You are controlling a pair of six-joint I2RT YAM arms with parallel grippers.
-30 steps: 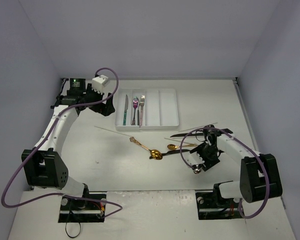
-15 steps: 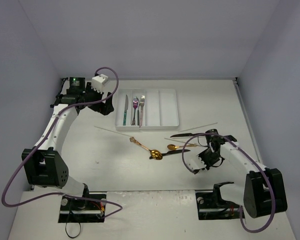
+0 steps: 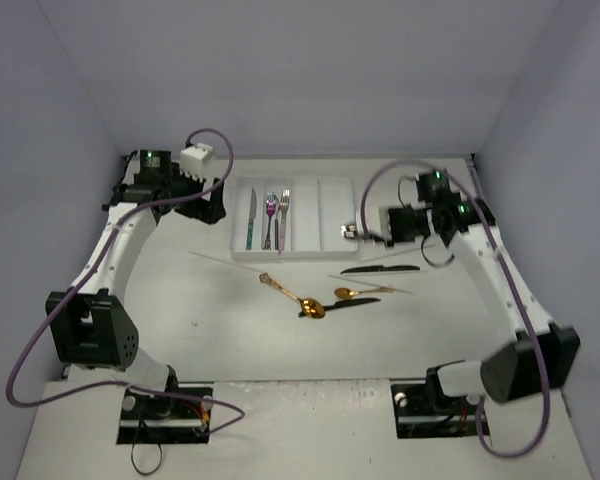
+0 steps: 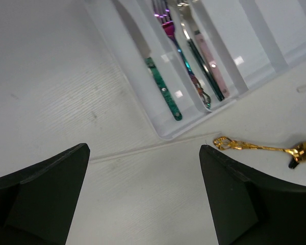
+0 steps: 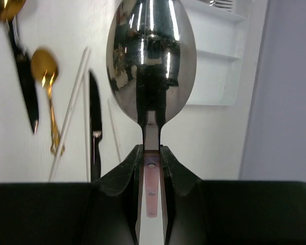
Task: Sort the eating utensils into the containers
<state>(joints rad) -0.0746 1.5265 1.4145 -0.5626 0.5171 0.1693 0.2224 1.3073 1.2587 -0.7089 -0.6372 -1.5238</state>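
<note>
The white tray (image 3: 338,215) lies at the back middle. It holds a teal knife (image 3: 251,222), a purple fork (image 3: 270,215) and a pink-handled fork (image 3: 282,215) in its left compartments. My right gripper (image 3: 380,228) is shut on a pink-handled silver spoon (image 5: 151,56), held above the table just off the tray's right edge (image 5: 214,71). My left gripper (image 3: 212,205) is open and empty beside the tray's left edge (image 4: 127,76). On the table lie a gold spoon (image 3: 295,297), a black knife (image 3: 345,303), a small gold spoon (image 3: 355,292), another black knife (image 3: 380,268) and pale chopsticks (image 3: 230,263).
The walls of the white enclosure stand close on the left, back and right. The tray's two right compartments hold nothing. The loose utensils lie in a cluster in front of the tray, between the two arms.
My right arm has lifted the pink-handled spoon from the near right of the table and swung it back to the tray's right edge. The left arm has barely moved.
</note>
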